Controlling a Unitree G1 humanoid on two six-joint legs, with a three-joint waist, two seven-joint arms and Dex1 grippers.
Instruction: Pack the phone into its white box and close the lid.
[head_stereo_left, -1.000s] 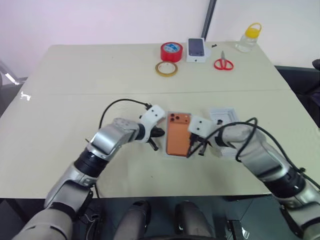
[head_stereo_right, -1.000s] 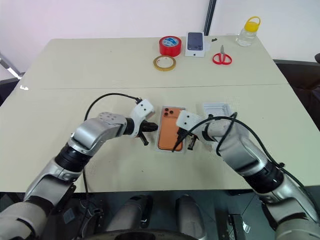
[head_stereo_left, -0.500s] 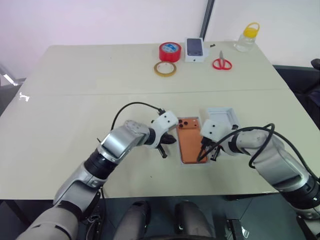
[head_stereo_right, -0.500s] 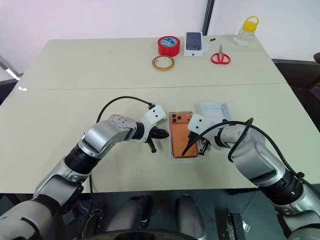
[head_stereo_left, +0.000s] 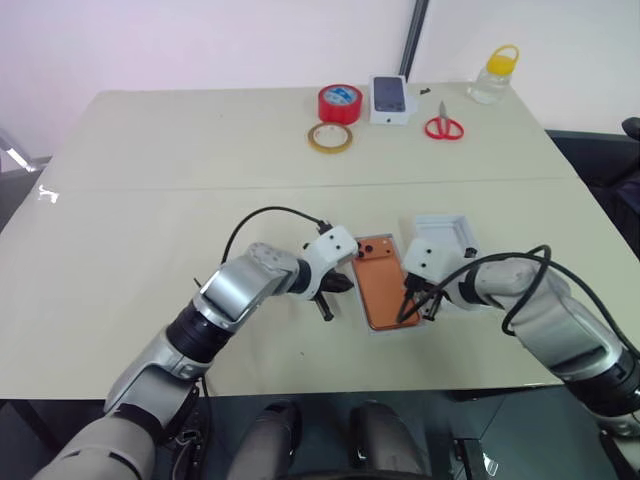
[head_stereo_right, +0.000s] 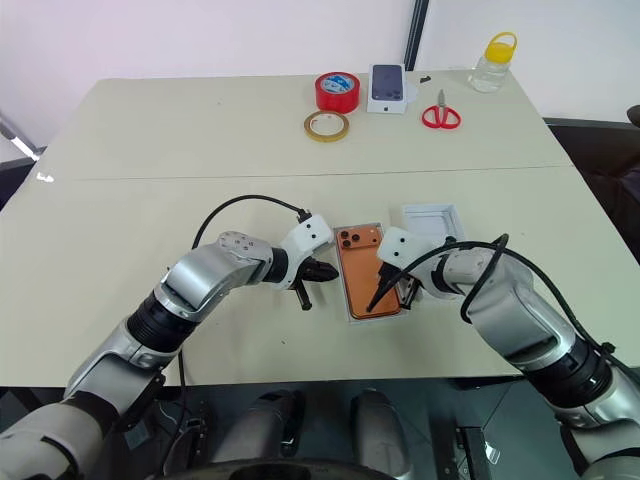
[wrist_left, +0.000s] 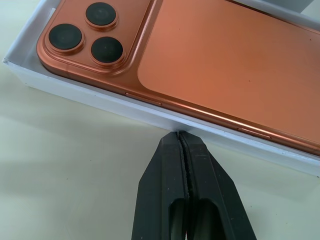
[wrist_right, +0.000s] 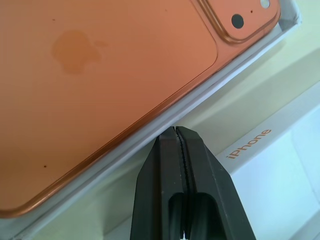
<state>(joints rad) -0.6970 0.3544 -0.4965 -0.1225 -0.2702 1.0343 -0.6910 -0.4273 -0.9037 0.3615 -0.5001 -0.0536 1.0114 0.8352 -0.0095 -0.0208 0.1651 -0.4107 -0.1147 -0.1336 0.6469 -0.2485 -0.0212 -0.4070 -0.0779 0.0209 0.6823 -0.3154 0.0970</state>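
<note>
Orange and slim, the phone (head_stereo_left: 383, 281) lies back-up inside the white box (head_stereo_right: 349, 306), a low-walled cardboard tray on the beige table (head_stereo_left: 160, 170) just ahead of us, with its three-lens camera cluster at the far end. The phone's long axis runs away from us and leans a little toward our left at the far end. We judge the packing step done and the closing step not yet begun. The lid (head_stereo_left: 448, 237) lies open side up on the table just beside the box, on our right, its long axis roughly parallel to the box; its side wall carries an orange "iPhone" print in the right wrist view. Our right gripper (head_stereo_left: 418, 308) is the nearer one to the lid: it hangs low between the box's right wall and the lid, its two black fingers pressed together and holding nothing, pointing down and toward our left. The lid sits just ahead of it and to its right. Our left gripper (head_stereo_left: 336, 291) mirrors this at the box's left wall, fingers (wrist_left: 186, 170) likewise pressed together and empty, tips very close to the wall, though we cannot tell whether they touch it; it points down and toward our right. We judge that the next move calls for our right gripper to open and take the lid.
</note>
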